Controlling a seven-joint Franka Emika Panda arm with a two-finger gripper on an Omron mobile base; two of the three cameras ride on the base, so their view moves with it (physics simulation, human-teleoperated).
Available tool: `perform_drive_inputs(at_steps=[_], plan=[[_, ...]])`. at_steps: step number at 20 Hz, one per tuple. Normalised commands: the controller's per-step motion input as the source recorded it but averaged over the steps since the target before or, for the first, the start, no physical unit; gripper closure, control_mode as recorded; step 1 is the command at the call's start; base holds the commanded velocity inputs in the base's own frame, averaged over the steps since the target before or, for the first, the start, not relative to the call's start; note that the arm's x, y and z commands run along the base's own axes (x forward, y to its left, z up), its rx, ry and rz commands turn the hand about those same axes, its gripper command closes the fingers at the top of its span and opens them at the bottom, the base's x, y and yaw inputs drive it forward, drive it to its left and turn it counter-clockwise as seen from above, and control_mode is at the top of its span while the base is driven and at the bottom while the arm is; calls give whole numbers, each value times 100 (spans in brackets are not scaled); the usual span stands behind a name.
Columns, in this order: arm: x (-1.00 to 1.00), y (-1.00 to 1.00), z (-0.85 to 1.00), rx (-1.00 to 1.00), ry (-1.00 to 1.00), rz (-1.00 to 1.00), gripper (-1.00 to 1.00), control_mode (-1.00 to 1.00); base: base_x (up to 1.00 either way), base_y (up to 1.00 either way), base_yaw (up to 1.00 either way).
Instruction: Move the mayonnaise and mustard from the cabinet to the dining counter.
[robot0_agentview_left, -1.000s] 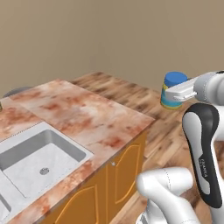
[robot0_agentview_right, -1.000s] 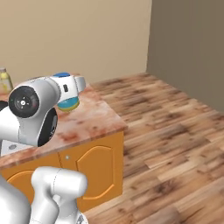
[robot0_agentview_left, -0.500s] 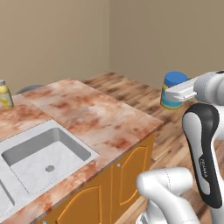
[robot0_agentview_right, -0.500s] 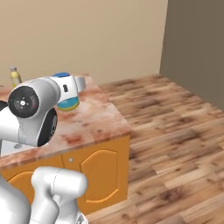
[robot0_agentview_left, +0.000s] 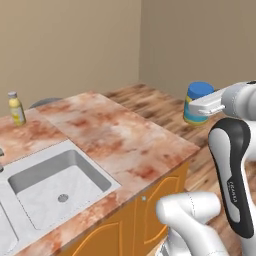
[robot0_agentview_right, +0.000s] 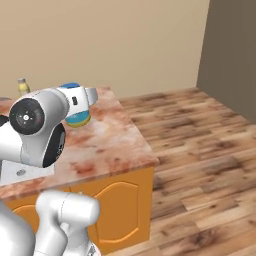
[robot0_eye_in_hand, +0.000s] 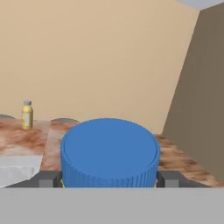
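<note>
mayonnaise (robot0_agentview_left: 198, 102): in the air, between the gripper (robot0_eye_in_hand: 109, 178) fingers, short of the near edge of the dining counter (robot0_agentview_left: 125, 142) | mustard (robot0_agentview_left: 16, 108): upright on the counter near its far edge, behind the sink | sink (robot0_agentview_left: 55, 182): set in the counter along its near edge, left part

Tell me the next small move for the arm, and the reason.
Probably carry the mayonnaise over the dining counter and lower it. The gripper clamps the jar on both sides, held in the air off the counter's edge, with bare stone top nearby.
</note>
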Motion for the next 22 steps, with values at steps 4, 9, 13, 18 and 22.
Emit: perform_drive_inputs(at_steps=[4,9,13,18,22], plan=[[0,0,0,0,0,0,100,100,59,-2,12],[0,0,0,0,0,0,100,100,44,0,9],[0,0,0,0,0,0,100,100,46,0,2],[0,0,0,0,0,0,100,100,31,0,1],[32,0,-6,0,2,0,100,-100,9,0,0]])
